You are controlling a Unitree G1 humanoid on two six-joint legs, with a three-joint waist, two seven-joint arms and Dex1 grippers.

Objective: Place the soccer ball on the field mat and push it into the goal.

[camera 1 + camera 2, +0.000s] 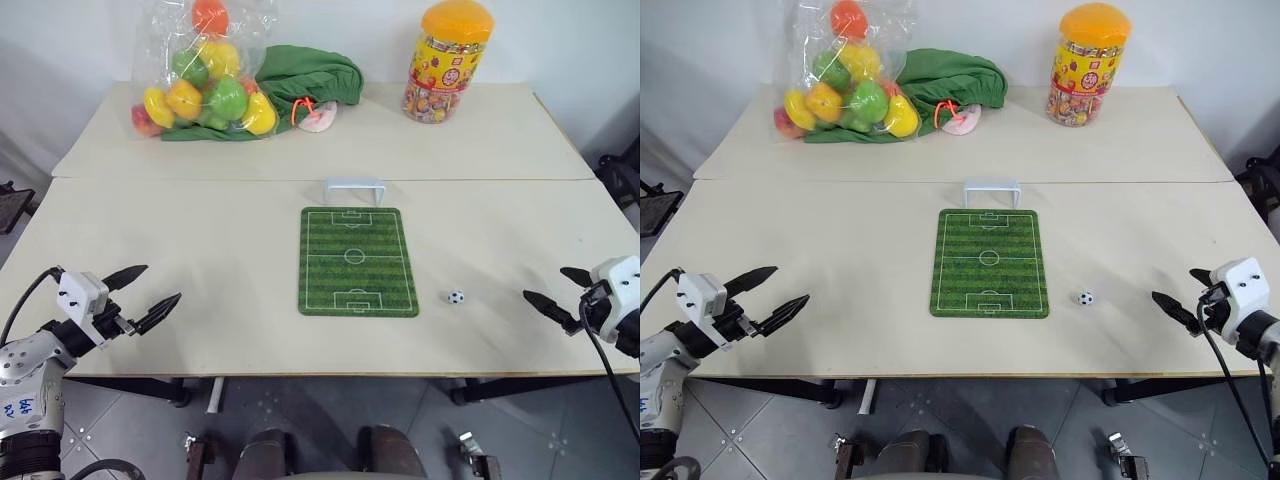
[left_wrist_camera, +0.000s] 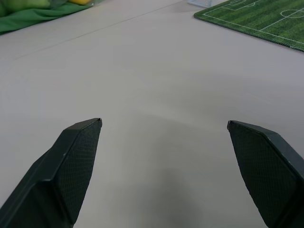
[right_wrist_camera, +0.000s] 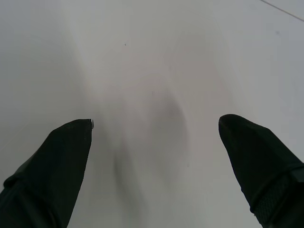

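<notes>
Both claws, left claw (image 1: 140, 288) and right claw (image 1: 558, 292), gape wide; tiny black-patched white soccer ball (image 1: 456, 297) sits beside striped field mat (image 1: 357, 261)

Striped green field mat (image 1: 358, 261), black-patched white soccer ball (image 1: 456, 297), white goal (image 1: 354, 188).

The right gripper (image 1: 558, 287) is running off the right edge of the left eye view, so its arm is being cut away there. The print on the label of the candy jar (image 1: 448, 62) is staying too small to read. The clear bag of toy fruit (image 1: 205, 75) is losing its top at the upper edge, and the lowest fruits are hiding behind the others. A pink thing (image 1: 320, 119) is lying half tucked under the green cloth bundle (image 1: 305, 78); what it is cannot be told. In the left wrist view the field mat (image 2: 256, 21) is being clipped by the edge.
</notes>
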